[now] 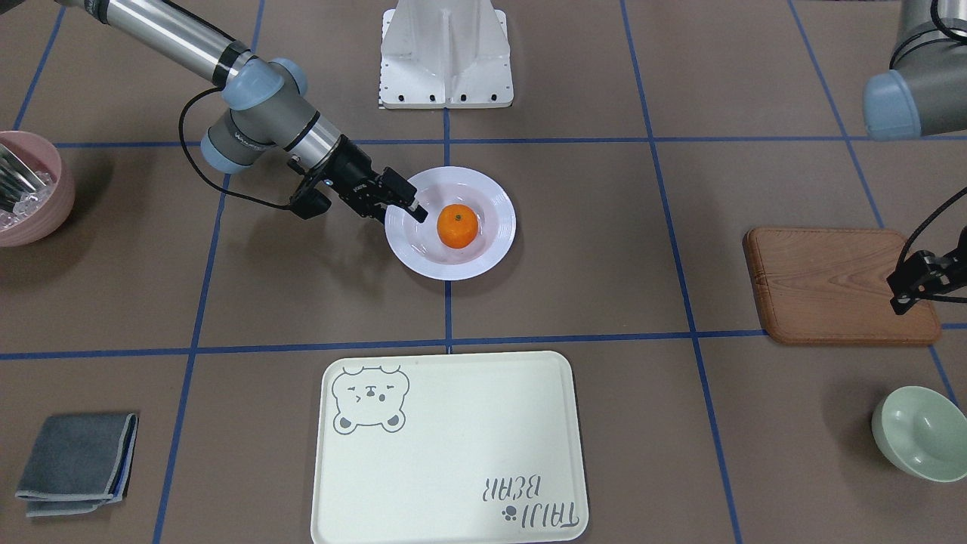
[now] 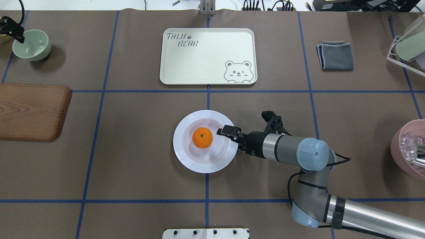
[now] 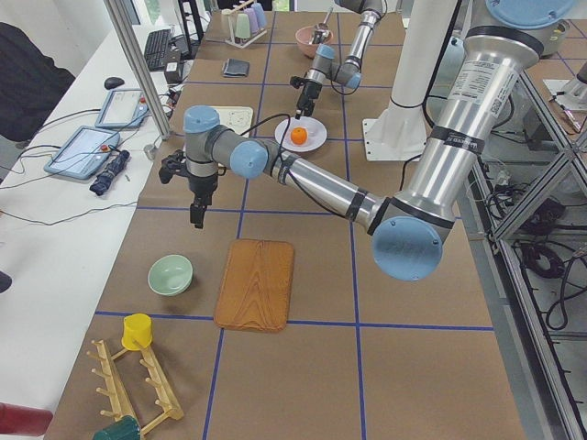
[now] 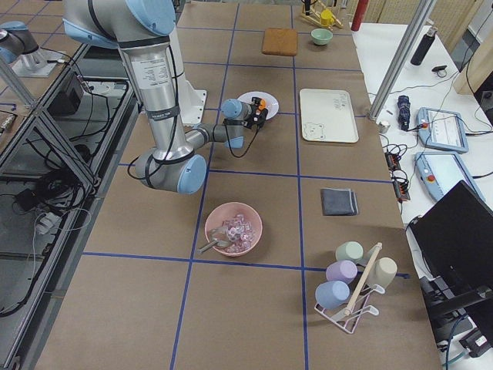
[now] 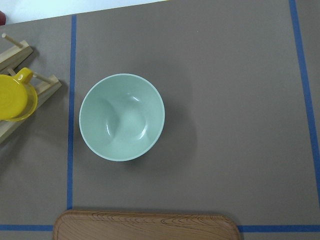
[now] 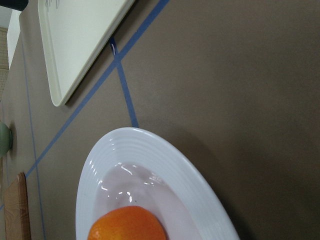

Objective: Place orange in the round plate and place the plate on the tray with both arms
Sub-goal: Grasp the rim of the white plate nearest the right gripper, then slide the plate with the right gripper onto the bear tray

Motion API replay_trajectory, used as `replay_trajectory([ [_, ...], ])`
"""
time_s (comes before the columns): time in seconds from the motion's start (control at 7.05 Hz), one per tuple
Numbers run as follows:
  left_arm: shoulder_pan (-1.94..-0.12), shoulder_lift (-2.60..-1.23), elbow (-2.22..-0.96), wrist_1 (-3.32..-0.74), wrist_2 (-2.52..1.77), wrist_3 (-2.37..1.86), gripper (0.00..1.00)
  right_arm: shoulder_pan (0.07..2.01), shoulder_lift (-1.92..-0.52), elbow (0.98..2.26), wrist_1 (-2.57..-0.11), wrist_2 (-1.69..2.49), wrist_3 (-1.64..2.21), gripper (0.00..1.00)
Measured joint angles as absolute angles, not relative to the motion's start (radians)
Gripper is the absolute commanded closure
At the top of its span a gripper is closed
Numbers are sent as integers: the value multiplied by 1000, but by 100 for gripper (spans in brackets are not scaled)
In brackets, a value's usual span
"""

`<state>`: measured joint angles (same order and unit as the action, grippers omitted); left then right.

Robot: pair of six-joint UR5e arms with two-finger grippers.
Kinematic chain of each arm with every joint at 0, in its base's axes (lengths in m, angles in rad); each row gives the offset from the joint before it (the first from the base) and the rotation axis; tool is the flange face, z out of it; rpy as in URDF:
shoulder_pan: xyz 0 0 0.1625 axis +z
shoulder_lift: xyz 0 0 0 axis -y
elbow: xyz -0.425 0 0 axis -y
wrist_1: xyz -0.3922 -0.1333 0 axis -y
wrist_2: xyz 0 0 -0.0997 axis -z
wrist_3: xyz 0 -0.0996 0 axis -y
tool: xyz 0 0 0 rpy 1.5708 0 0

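The orange (image 1: pixel 457 225) lies in the sunken centre of the white round plate (image 1: pixel 495 243), which rests on the table mid-scene. My right gripper (image 1: pixel 412 205) reaches in low and at a slant, and its upper fingertip (image 2: pixel 221 131) sits over the plate's rim on the robot's right side. Its jaws are stacked one above the other, so their gap is hidden. The cream bear tray (image 1: pixel 453 483) lies bare beyond the plate, apart from it. My left gripper (image 1: pixel 901 301) hangs open and holds nothing, far off above the wooden board's edge.
A brown wooden board (image 1: pixel 831 283) and a pale-green bowl (image 1: pixel 920 432) lie on the robot's left side. A pink bowl (image 1: pixel 34 189) and a folded grey cloth (image 1: pixel 75 462) are on its right. The white robot base (image 1: pixel 446 57) stands behind the plate.
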<state>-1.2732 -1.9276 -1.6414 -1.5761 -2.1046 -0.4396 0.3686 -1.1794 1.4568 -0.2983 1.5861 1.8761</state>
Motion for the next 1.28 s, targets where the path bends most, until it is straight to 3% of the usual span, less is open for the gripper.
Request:
replay_trajectory([
  [0.43,-1273,-1928,-1641,-1575,-2105,-440,1,363,-1170,1449,-296,1586,1891,2],
  [0.57,-1272,-1927,-1640,-1575,-2104,-440,1,360,-1169,1448,-296,1586,1895,33],
  [0.71,-1272,-1926,-1640,-1575,-2103,-440,1,358,-1165,1449,-296,1586,1898,51],
  [0.85,-1272,-1926,-1640,-1575,-2102,-440,1,358,-1159,1450,-296,1585,1901,59],
  [1.28,-1272,-1925,-1641,-1575,-2102,-440,1,357,-1152,1455,-292,1585,1904,66],
])
